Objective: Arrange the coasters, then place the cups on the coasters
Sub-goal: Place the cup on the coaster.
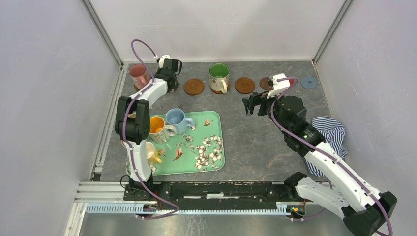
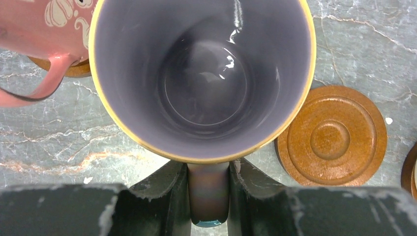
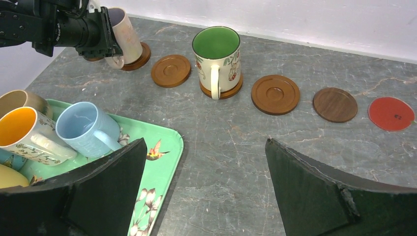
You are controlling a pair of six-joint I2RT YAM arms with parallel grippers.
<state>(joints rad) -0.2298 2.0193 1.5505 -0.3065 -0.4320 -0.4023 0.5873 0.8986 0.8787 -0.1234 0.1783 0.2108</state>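
Your left gripper (image 2: pixel 209 173) has its fingers pinched on the handle of the ceramic mug with the lilac inside and gold rim (image 2: pixel 206 73), at the back-left of the grey marble-patterned table (image 2: pixel 59 147). The handle runs straight back between the pads, so the mug's body sits directly ahead of the fingers with its mouth toward the wrist camera.

From the right wrist view the mug leans, and an orange-brown wooden coaster (image 3: pixel 138 58) shows right at its foot. You cannot tell from here whether the base touches that disc. The coming move depends on this: the coaster lies under the mug rather than off to one side, so I judge you need to level the mug and go down, not travel sideways.

Watch the pink ceramic mug with white shell pattern (image 2: pixel 44 22), just beside on the left on a coaster of its own. The bare ringed wooden coaster (image 2: pixel 332 135) lies just beside on the right.

Your right gripper (image 3: pixel 205 147) hangs over mid-table with its fingers spread wide, holding nothing. The light-blue mug (image 3: pixel 83 127) and orange-lined mug (image 3: pixel 19 129) sit on the green floral tray (image 3: pixel 169 142), on the left gripper's side of the table.
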